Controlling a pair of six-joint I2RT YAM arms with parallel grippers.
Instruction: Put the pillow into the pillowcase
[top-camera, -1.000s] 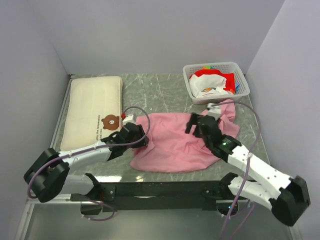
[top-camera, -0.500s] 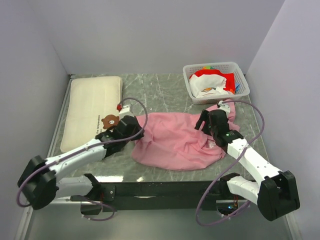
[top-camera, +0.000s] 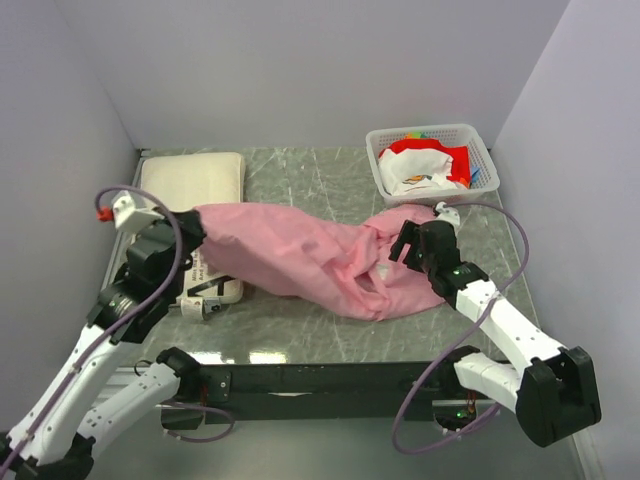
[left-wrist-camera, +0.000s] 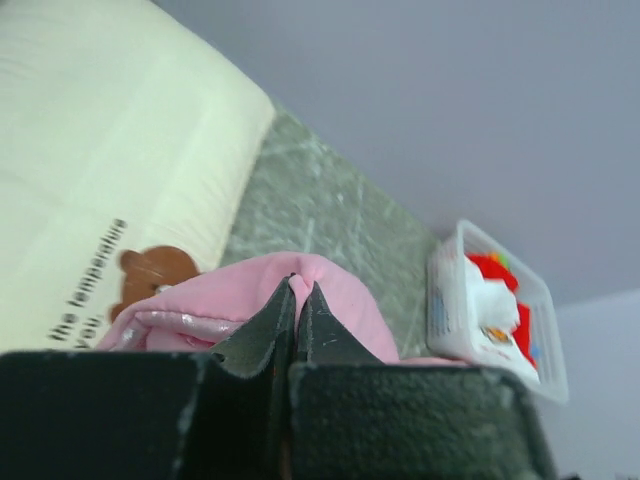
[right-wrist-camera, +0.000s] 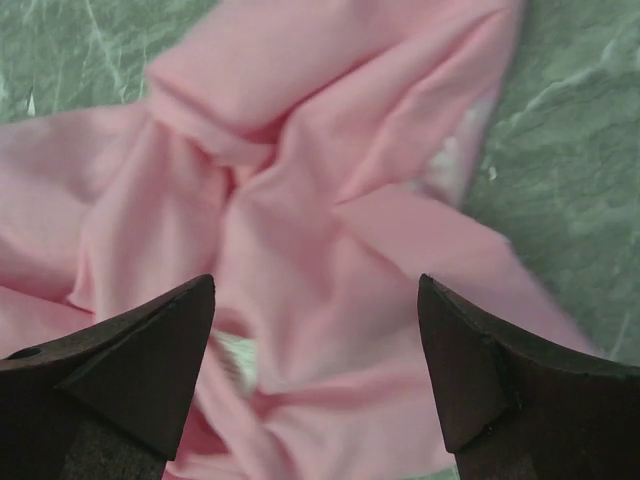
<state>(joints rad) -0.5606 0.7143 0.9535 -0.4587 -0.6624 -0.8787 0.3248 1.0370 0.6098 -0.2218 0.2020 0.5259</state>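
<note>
The left gripper (left-wrist-camera: 297, 300) is clamped on a fold of the pillowcase (top-camera: 300, 255), held raised over the pillow (top-camera: 195, 180) (long axis front to back, at the left side). The pillowcase is stretched rightward to the right gripper (right-wrist-camera: 315, 300), jaws spread above its bunched end. The pillow is judged nearer the left gripper.

Pink pillowcase (top-camera: 300, 255) and left arm cover the middle of the pillow (top-camera: 190, 180) from above. The left claw (left-wrist-camera: 300, 290), pinched on the cloth, is visible from above. The basket (top-camera: 420, 130) holds items too small to identify.
</note>
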